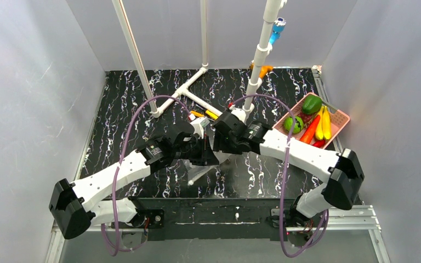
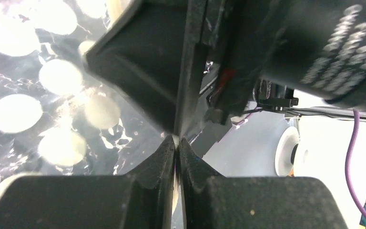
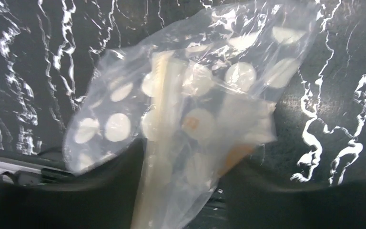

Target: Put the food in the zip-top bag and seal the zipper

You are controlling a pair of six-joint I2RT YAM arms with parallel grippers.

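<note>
The zip-top bag [image 1: 200, 172], clear with white dots, hangs between my two grippers above the middle of the table. My left gripper [image 1: 211, 156] is shut on a thin edge of the bag [image 2: 52, 109], its jaws pressed together [image 2: 177, 140]. My right gripper [image 1: 217, 143] faces it from the right, and the bag [image 3: 195, 95] runs bunched between its dark fingers [image 3: 181, 200]. The pale zipper strip [image 3: 159, 119] shows along the bag. I see no food inside the bag. The food [image 1: 309, 120] lies in the pink basket: green round pieces, yellow bananas and red-orange peppers.
The pink basket [image 1: 344, 116] sits at the right edge of the table. A white pipe frame [image 1: 181, 93] and an upright pole [image 1: 260, 52] stand at the back. Small yellow and orange tools [image 1: 205, 114] lie just behind the grippers. Grey walls close in the sides.
</note>
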